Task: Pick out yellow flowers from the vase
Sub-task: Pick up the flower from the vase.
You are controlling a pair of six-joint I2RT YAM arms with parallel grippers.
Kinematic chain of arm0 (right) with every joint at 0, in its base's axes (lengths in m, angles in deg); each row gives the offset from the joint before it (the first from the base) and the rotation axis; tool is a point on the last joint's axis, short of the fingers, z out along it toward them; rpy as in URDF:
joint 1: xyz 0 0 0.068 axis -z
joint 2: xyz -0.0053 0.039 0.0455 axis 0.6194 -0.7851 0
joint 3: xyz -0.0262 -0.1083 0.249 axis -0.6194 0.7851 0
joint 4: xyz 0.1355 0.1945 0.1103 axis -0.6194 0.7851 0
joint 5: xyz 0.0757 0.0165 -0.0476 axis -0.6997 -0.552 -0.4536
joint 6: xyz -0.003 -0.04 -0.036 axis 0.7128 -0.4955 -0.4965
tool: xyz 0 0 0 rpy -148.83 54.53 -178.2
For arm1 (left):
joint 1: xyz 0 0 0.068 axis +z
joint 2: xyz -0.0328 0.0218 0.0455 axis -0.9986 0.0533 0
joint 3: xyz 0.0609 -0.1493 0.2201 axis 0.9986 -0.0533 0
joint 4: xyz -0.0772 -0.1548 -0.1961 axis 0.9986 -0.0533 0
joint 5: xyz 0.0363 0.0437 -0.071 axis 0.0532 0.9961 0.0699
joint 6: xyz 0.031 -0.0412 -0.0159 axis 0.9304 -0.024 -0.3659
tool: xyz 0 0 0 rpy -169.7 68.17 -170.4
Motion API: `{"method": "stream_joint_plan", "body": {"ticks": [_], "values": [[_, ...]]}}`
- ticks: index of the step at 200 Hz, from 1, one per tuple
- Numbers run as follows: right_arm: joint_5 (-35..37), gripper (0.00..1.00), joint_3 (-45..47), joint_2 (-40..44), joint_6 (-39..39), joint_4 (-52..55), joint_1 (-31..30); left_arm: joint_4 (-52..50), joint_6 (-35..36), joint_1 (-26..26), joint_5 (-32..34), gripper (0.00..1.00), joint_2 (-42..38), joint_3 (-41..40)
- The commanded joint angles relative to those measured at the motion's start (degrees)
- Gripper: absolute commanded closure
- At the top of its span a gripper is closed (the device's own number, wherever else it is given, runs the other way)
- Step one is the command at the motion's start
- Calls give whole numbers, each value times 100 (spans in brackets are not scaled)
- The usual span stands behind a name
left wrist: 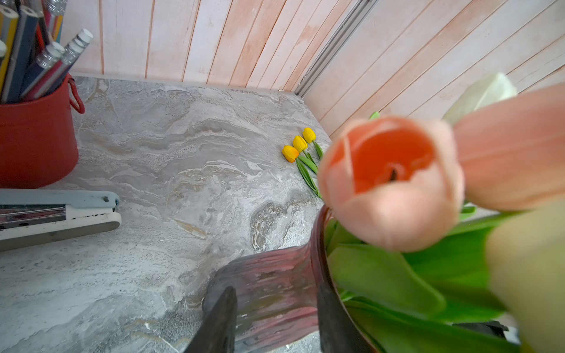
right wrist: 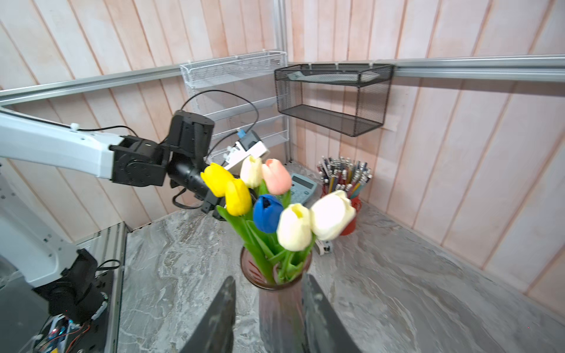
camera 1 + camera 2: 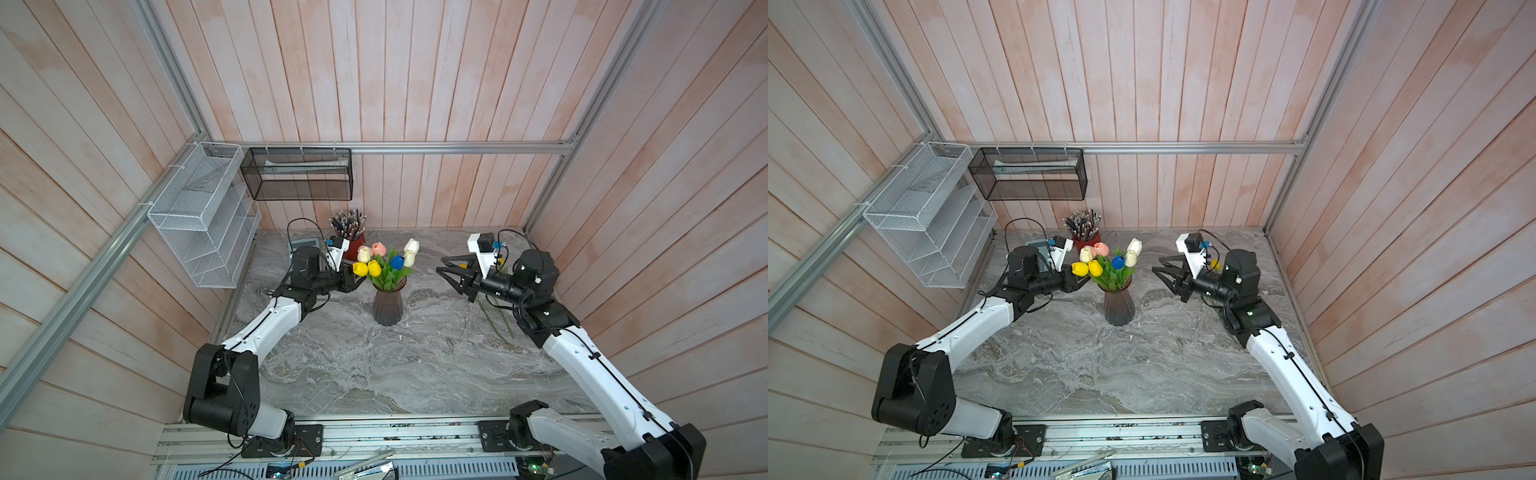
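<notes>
Two yellow flowers [image 3: 368, 268] stand in the vase [image 3: 387, 309], three lie removed on the table [image 3: 374, 374] by the right arm; the right gripper [image 3: 439, 264] gapes empty toward the bouquet for the next pick, the left gripper [image 1: 275, 293], jaws apart at the vase's side, likely steadies it, clamping unconfirmed.

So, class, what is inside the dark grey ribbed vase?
Two yellow tulips, a blue tulip, and pink and white tulips stand in the dark grey ribbed vase; its dark wall hides their lower stems.
</notes>
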Motion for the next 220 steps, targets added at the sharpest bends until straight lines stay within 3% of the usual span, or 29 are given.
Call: {"method": "stream_joint_plan", "body": {"ticks": [1,37,102,148,220], "values": [[355,66,-30,-7,12,-195,-556,-73,93,28,-29,56,51,159],[1270,70,-97,-329,-164,-196,-1461,-77,96,30,-29,56,34,164],[2396,82,-497,-1324,-352,-144,-2183,-102,101,25,-38,56,43,171],[3129,85,-663,-1766,-398,-179,-2341,-103,127,22,-73,56,14,157],[3252,84,-837,-2230,-436,-362,-2390,-72,193,-19,-306,56,-11,139]]}}
